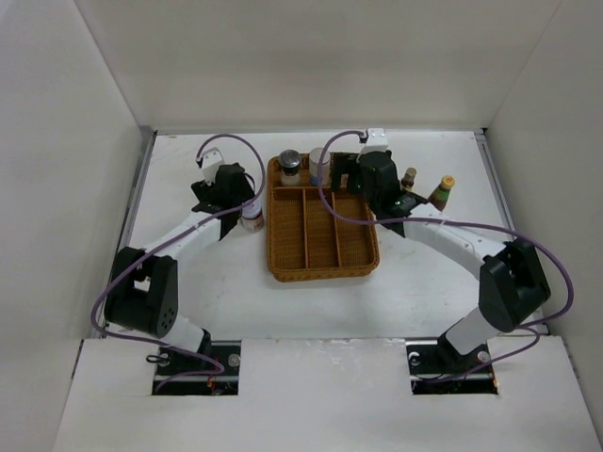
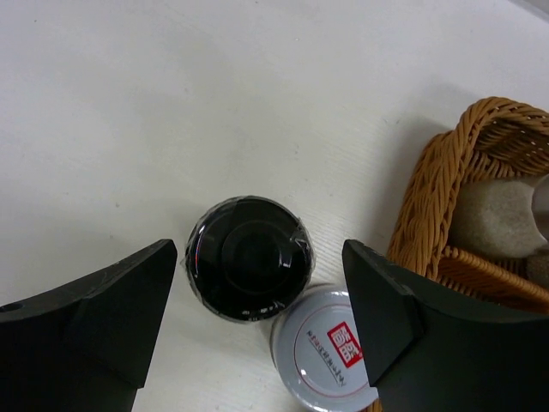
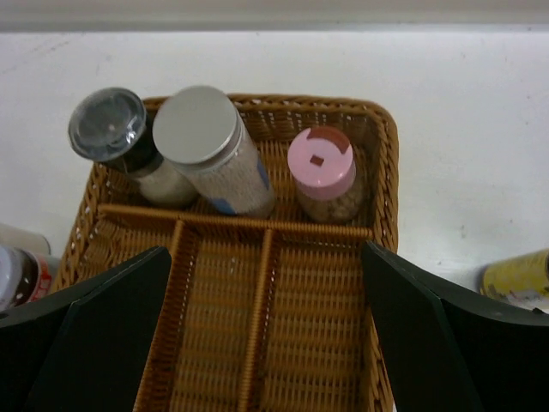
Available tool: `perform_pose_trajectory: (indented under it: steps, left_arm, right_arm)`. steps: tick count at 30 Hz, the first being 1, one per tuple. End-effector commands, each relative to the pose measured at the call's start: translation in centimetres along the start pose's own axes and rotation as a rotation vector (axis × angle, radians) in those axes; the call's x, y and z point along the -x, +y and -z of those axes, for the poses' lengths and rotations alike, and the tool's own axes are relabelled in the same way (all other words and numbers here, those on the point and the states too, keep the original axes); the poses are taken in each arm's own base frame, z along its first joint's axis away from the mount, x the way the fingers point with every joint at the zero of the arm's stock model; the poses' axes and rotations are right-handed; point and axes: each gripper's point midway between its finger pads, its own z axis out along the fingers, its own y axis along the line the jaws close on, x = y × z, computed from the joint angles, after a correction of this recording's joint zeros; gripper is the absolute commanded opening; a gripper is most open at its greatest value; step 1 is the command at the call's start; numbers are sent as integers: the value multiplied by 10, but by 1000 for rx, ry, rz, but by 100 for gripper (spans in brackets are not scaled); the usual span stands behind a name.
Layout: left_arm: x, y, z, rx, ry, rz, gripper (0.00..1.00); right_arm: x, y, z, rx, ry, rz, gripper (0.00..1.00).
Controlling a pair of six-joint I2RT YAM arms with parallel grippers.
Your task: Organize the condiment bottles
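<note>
The brown wicker tray [image 1: 324,256] holds three jars in its back compartment: a clear-lidded jar [image 3: 108,125], a silver-lidded jar [image 3: 196,125] and a pink-lidded jar [image 3: 320,160]. My right gripper [image 3: 266,330] is open and empty above the tray's long compartments; it also shows in the top view [image 1: 352,183]. My left gripper [image 2: 257,330] is open left of the tray, above a dark sauce bottle [image 2: 249,257] and a grey-lidded jar [image 2: 330,348] that stand touching on the table. Neither is gripped. A brown-capped bottle [image 1: 409,177] and a yellow-capped bottle [image 1: 444,188] stand right of the tray.
The tray's rim [image 2: 429,193] is just right of the left gripper's right finger. White walls enclose the table on three sides. A yellow bottle [image 3: 515,279] lies at the right edge of the right wrist view. Cables loop over both arms.
</note>
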Motion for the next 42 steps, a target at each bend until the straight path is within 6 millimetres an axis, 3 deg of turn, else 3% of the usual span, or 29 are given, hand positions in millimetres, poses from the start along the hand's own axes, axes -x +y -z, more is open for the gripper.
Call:
perform_pose_trajectory:
  steps: [1, 6, 9, 11, 14, 19, 22, 26, 29, 32, 34, 36, 42]
  left_arm:
    - [20, -6, -9, 6, -42, 4, 76]
    - [10, 0, -15, 31, -27, -10, 68]
    - [11, 2, -15, 39, -33, -8, 54]
    - [24, 3, -8, 45, -68, 8, 45]
    - [59, 2, 14, 42, -161, 42, 43]
    - [125, -7, 76, -20, -345, 109, 42]
    - [137, -35, 107, -123, -367, 95, 43]
    - [112, -82, 132, -268, -305, 43, 43]
    - [86, -114, 138, -349, -252, 15, 43]
    - [67, -141, 138, -400, -216, -9, 43]
    - [57, -153, 136, -420, -200, -25, 43]
    - [46, -164, 131, -428, -183, -46, 43]
    - [12, -183, 100, -424, -146, -91, 44]
  right_arm:
    - [35, 10, 16, 34, -111, -57, 100]
    - [46, 5, 29, 30, -142, -69, 100]
    - [52, 3, 36, 30, -158, -75, 100]
    - [54, 3, 39, 31, -165, -78, 100]
    - [52, 4, 41, 37, -164, -78, 100]
    - [46, 1, 47, 35, -160, -89, 99]
    - [51, -5, 59, 27, -183, -103, 99]
    - [52, -19, 80, 2, -215, -119, 98]
    - [50, -31, 98, -15, -239, -145, 89]
    - [45, -39, 114, -12, -255, -180, 46]
    - [37, -45, 122, -15, -254, -200, 32]
    - [29, -49, 128, -13, -252, -219, 32]
    - [9, -52, 127, -12, -224, -226, 44]
